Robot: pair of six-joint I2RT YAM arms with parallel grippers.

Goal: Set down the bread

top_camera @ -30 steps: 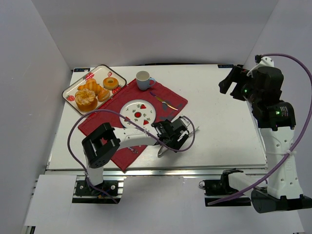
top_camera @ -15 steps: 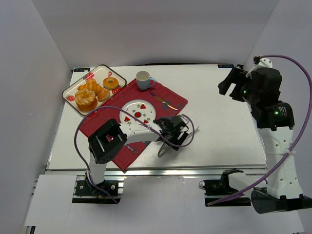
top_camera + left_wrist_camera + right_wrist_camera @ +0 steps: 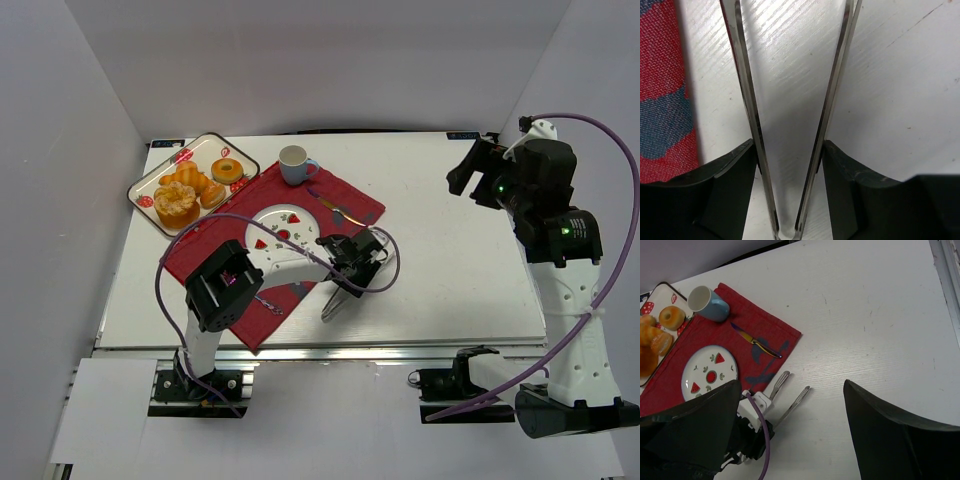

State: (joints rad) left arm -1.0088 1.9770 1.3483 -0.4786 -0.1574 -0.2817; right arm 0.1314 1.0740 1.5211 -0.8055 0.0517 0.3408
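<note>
Left hand (image 3: 789,165) clamps the silver metal tongs (image 3: 747,100) near their hinge, arms sprung apart over the white worktop (image 3: 900,75), likely as the reach tool for the small oval golden-brown bread roll (image 3: 212,194) lying in the strawberry-print tray (image 3: 152,183) upper left; right hand (image 3: 468,172) gapes empty, parked upper right.

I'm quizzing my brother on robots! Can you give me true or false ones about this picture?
1. The bread is on the plate. False: it lies in the tray; the plate holds no food.
2. The left gripper holds tongs. True.
3. The tongs grip the doughnut. False: they are empty; the doughnut is in the tray.
4. The right gripper is open. True.
</note>
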